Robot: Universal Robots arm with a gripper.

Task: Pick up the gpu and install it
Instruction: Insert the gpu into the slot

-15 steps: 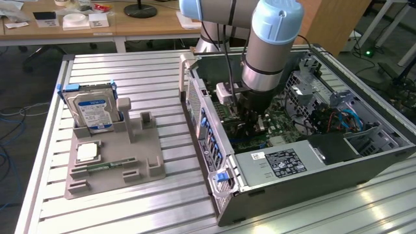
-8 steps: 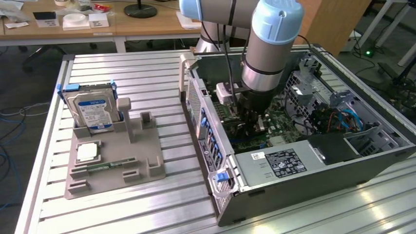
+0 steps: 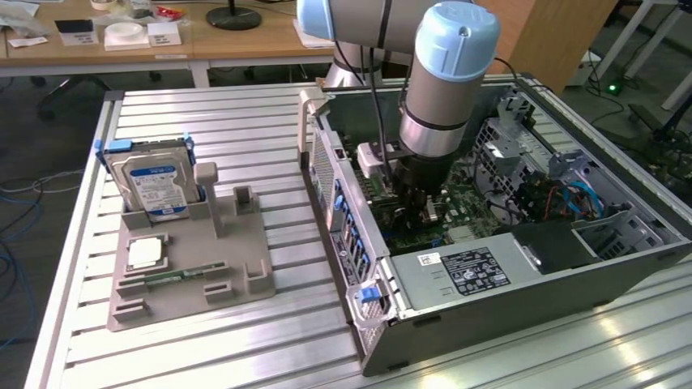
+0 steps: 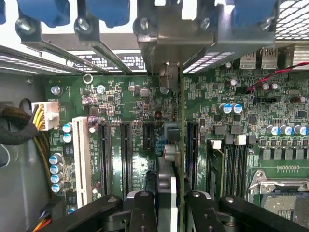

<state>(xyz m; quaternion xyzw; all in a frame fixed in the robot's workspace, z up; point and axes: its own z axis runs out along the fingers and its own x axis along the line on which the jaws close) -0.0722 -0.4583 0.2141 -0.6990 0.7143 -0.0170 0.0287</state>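
Observation:
The gpu (image 4: 170, 140) appears edge-on in the wrist view as a thin card. It runs from between my fingers (image 4: 143, 209) up to its pale metal bracket (image 4: 169, 72) at the case's rear wall. My gripper (image 4: 167, 210) is shut on it. The card stands upright just above the green motherboard (image 4: 125, 101), in line with the gap between the black expansion slots (image 4: 124, 159). I cannot tell whether its edge sits in a slot. In the exterior view my gripper (image 3: 416, 203) reaches straight down into the open computer case (image 3: 508, 284).
A white slot (image 4: 81, 159) and a yellow-wire connector (image 4: 44, 116) lie on one side of the card, memory slots (image 4: 231, 164) on the other. On the slatted table, a grey fixture (image 3: 190, 267) holds a silver hard drive (image 3: 157, 182), a chip (image 3: 144, 253) and a memory stick (image 3: 184, 274).

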